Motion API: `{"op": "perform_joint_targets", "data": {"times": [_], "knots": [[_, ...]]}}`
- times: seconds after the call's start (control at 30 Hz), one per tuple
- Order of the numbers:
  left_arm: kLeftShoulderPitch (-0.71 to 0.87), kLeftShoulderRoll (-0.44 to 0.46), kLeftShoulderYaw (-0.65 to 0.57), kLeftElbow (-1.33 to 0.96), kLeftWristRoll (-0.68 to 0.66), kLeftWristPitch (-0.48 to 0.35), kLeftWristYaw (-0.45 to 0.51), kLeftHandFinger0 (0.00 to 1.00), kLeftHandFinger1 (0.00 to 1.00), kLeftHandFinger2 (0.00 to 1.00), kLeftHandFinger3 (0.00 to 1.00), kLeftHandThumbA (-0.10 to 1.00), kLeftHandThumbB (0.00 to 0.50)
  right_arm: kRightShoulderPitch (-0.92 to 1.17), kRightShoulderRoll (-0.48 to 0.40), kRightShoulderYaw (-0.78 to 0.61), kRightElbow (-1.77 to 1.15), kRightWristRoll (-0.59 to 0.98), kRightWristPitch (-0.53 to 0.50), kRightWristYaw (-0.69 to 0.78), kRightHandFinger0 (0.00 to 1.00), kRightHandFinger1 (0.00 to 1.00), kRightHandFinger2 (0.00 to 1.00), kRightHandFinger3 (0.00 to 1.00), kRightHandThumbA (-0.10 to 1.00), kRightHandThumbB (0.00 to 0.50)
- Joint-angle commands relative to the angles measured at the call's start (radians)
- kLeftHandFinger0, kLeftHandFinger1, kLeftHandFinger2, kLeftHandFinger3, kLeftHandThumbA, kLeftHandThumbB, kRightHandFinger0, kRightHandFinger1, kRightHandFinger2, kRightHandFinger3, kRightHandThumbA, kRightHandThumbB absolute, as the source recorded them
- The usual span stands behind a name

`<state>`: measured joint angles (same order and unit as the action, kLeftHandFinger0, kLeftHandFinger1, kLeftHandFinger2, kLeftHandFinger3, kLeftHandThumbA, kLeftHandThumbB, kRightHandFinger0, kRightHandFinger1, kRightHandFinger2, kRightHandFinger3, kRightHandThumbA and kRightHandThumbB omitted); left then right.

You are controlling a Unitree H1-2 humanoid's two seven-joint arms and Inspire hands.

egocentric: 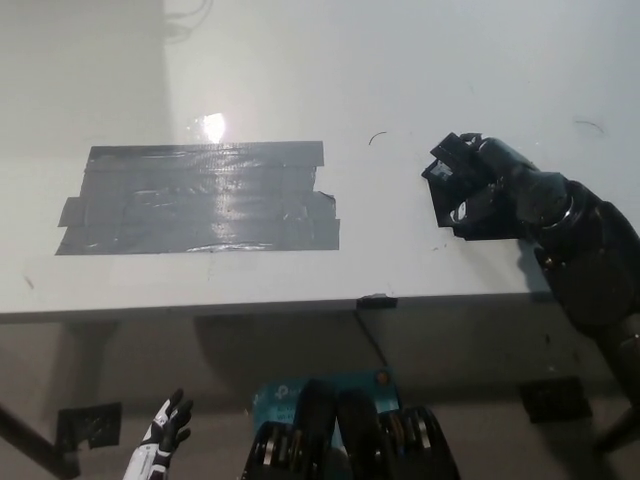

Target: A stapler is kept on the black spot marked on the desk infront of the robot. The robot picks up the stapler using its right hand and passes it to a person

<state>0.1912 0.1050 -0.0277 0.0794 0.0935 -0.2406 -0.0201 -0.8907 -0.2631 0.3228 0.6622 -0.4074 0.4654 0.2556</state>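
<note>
A black stapler lies on the white desk at the right, on a small dark mark. My black right hand comes in from the right and lies over it, fingers still open, not yet closed around its body. Stapler and hand are both black, so the exact contact is hard to make out. The stapler's left end sticks out past the fingers. My white left hand hangs low at the bottom left, below the desk, with its fingers spread and nothing in it.
A large patch of grey-black tape covers the desk's left middle, with a glare spot above it. The desk's front edge runs across the picture, with a small black tab on it. Dark squares mark the floor below.
</note>
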Motion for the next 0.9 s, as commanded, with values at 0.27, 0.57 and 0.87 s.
{"op": "perform_joint_targets", "data": {"times": [0.27,0.57,0.87], "knots": [[0.001,0.013,-0.002,-0.03,-0.015,-0.011,-0.017,1.0,1.0,1.0,1.0,1.0,0.464,-0.105,0.006,0.088,0.186,-0.187,0.005,-0.097,0.02,0.1,0.29,1.0,-0.09,0.222],[-0.009,0.017,-0.001,-0.035,-0.004,-0.017,-0.012,1.0,1.0,1.0,1.0,1.0,0.47,-0.089,-0.004,0.086,0.322,-0.178,-0.052,-0.314,0.02,0.09,0.3,1.0,-0.1,0.229],[-0.011,0.019,-0.005,-0.032,0.001,-0.017,-0.014,1.0,1.0,1.0,1.0,1.0,0.477,-0.055,-0.006,0.018,0.23,-0.116,-0.104,-0.339,0.0,0.0,0.07,0.47,-0.1,0.166]]}}
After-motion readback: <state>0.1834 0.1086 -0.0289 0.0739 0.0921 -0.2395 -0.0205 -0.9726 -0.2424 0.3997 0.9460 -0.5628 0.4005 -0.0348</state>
